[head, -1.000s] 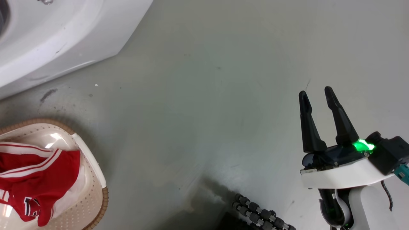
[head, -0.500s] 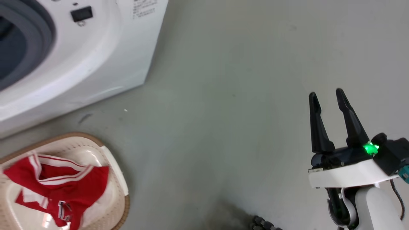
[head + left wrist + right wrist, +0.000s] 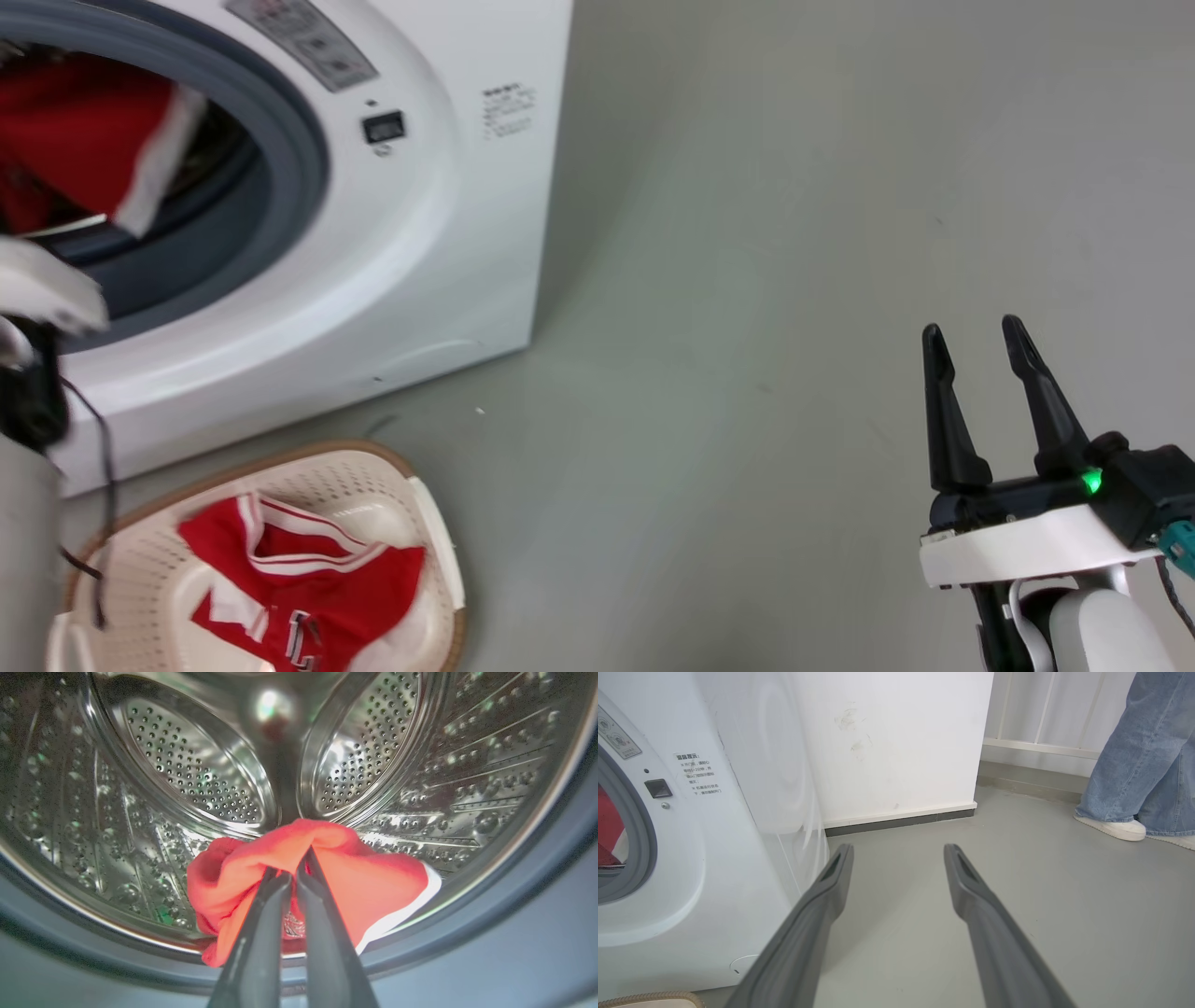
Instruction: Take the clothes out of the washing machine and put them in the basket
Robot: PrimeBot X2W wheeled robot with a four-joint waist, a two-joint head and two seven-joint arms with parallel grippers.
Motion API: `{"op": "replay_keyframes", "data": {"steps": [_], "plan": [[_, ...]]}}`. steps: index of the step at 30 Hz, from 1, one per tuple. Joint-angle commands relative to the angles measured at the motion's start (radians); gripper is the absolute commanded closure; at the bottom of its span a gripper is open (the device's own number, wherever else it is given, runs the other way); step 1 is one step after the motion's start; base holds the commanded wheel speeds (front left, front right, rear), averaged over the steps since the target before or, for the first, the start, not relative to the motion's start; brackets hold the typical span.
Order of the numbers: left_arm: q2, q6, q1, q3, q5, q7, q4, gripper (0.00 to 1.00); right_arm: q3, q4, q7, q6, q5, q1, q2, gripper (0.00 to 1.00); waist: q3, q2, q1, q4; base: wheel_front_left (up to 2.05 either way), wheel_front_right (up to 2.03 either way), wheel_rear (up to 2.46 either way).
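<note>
- Head view: the machine [image 3: 448, 233] filled the upper left of the frame, its grey ring [image 3: 301, 159] around the round opening.
- A red garment [image 3: 75, 131] with a white edge showed inside that opening, at the far upper left.
- The basket [image 3: 431, 523] stood on the floor [image 3: 747, 280] at the lower left, just in front of the machine, with a red jersey [image 3: 308, 579] with white striped trim lying in it.
- A pale, blurred part of the left arm [image 3: 37, 289] crossed the left edge, in front of the opening.
- The right hand [image 3: 972, 329] hung at the lower right over bare floor, well apart from the machine and the basket, its fingers spread and holding nothing.
- Left wrist view: the left hand [image 3: 294, 868] reached into the steel drum [image 3: 187, 774], its two fingers pressed together on a fold of the garment at the middle of the frame.
- The cloth bunched around the fingertips and draped to the lower right, its white edge near the drum's lip.
- Right wrist view: the right hand's fingers rose from the bottom edge, set wide apart and empty, over the grey floor.
- The machine stood at the left of the frame, a strip of red cloth showing through the opening at the left edge.
- A sliver of the basket's brown rim showed at the bottom left corner.
- A white wall [image 3: 887, 742] stood behind, and a person's legs [image 3: 1143, 756] in blue jeans and a pale shoe [image 3: 1108, 828] were at the upper right.
</note>
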Motion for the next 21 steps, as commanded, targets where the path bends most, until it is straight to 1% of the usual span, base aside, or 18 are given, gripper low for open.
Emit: {"op": "replay_keyframes", "data": {"steps": [1, 6, 8, 14, 21], "plan": [[-0.022, 0.010, 0.047, 0.011, 0.004, -0.005, -0.048, 1.00, -0.006, 0.001, 0.006, -0.001, -0.013, 0.012, 0.000, 0.00, -0.065, 0.0000, 0.0001, 0.056, 0.00, 0.00, 0.00], [-0.086, 0.042, 0.201, 0.031, 0.019, -0.004, -0.206, 1.00, -0.022, -0.017, 0.039, -0.001, -0.035, 0.029, 0.000, 0.00, -0.115, 0.0000, 0.0001, 0.108, 0.00, 0.00, 0.00], [-0.109, 0.051, 0.254, 0.024, 0.028, -0.004, -0.258, 1.00, -0.028, -0.023, 0.050, -0.001, -0.045, 0.039, -0.001, 0.00, -0.137, 0.0000, 0.0001, 0.126, 0.00, 0.00, 0.00], [-0.150, 0.083, 0.392, 0.010, 0.052, -0.004, -0.400, 1.00, -0.033, -0.047, 0.083, -0.001, -0.063, 0.060, 0.000, 0.00, -0.178, 0.0000, 0.0001, 0.172, 0.00, 0.00, 0.00], [-0.195, 0.122, 0.576, -0.014, 0.056, -0.003, -0.525, 1.00, -0.039, -0.073, 0.110, -0.001, -0.078, 0.086, 0.000, 0.00, -0.217, 0.0000, 0.0001, 0.204, 0.00, 0.00, 0.00]]}}
